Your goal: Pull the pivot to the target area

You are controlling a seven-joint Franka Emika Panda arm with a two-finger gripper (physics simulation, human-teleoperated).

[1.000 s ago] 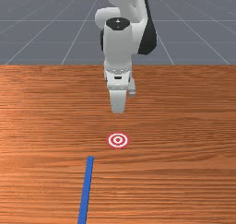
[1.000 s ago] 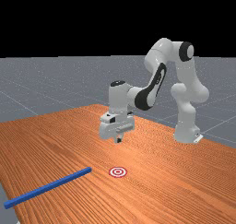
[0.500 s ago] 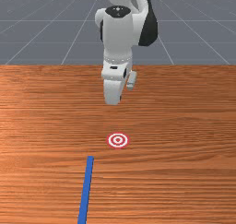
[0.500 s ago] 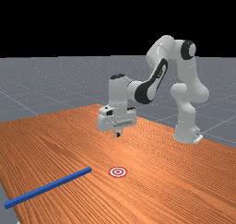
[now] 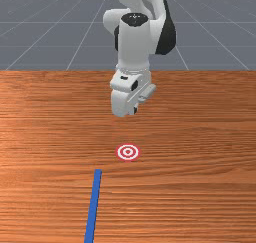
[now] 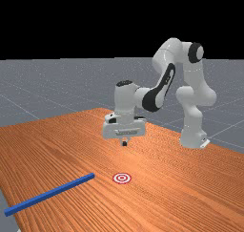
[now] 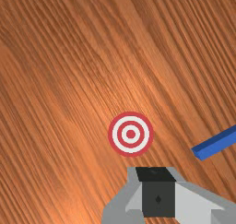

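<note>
- Front view: the blue bar (image 5: 93, 206) is laid on the wooden table (image 5: 200, 187), its long axis pointed roughly away from the arm (image 5: 134, 47). Its nearer end is placed beyond the bullseye target (image 5: 128, 152) as reckoned from the arm, and offset to the front view's left.
- Far view: the gripper (image 6: 124, 143) is held above the table, on the arm's side of the target; the bar is sited to the far view's left of the target, untouched.
- Wrist view: the fingers (image 7: 156, 173) are seen brought together, nothing gripped. The bar's near end is noted off to one side of them, apart.
- Judged: the pull is unstarted. The bar must be reached past the target and drawn back armward; if contact is made too high, the bar may be missed.
</note>
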